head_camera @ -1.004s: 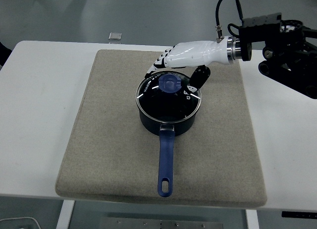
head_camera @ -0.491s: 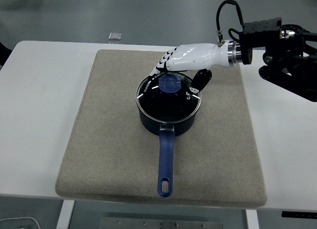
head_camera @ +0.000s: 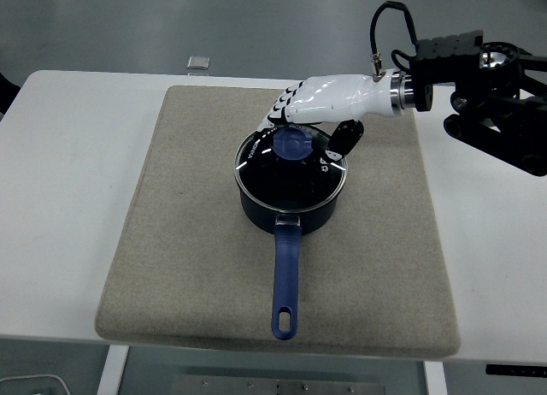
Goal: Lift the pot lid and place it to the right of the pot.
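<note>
So the pot (head_camera: 291, 194) sat roughly in the middle of the beige mat (head_camera: 171, 241) on the white bench (head_camera: 68, 181), with its long blue handle (head_camera: 286, 280) pointing toward the bench's near edge. The glass lid (head_camera: 292, 166) was on the pot, blue knob (head_camera: 293, 143) in the centre.

The right hand (head_camera: 320, 113) was reaching in from the pot's right side and hovered over the far rim. White fingers (head_camera: 286, 104) were stretched out just behind the knob, with the dark thumb (head_camera: 346, 137) hanging down on the knob's right. Honestly, from this angle I couldn't tell if anything was touching the knob; it looked like the fingers were apart and holding nothing. No left hand in the shot.

What I'd worry about: the knob is small and round, so if the fingers closed slightly behind it instead of around it, they'd probably just scrape the glass or tip the lid. A weak pinch could let the lid swing and clip the rim on the way up. And the pot's light enough that a sideways shove might drag it across the mat.
</note>
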